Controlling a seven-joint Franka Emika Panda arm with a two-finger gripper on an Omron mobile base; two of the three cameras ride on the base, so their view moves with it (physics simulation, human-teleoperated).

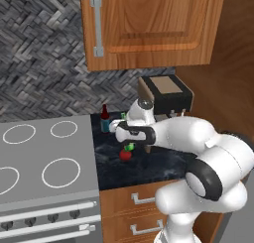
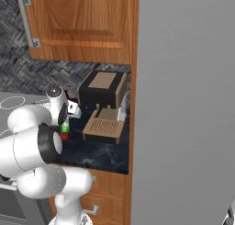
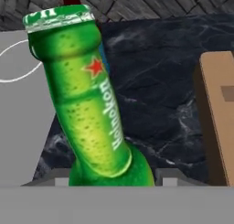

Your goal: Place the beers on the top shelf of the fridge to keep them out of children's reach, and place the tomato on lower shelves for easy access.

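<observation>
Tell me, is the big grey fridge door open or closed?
Closed. The fridge shows a plain flat grey front beside the wooden cabinet; no shelves or inside are visible.

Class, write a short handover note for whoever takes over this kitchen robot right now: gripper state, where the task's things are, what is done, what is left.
Gripper: shut on the bright green glass beer bottle, down at the dark marble counter.
Dark brown beer bottle with red cap: upright at the counter's back, by the stove.
Small round red tomato: on the counter beside the green bottle.
Tall light-grey fridge: door closed.
Done: green bottle gripped.
Left: open the fridge, both beers to the top shelf, tomato to a lower shelf.
</observation>
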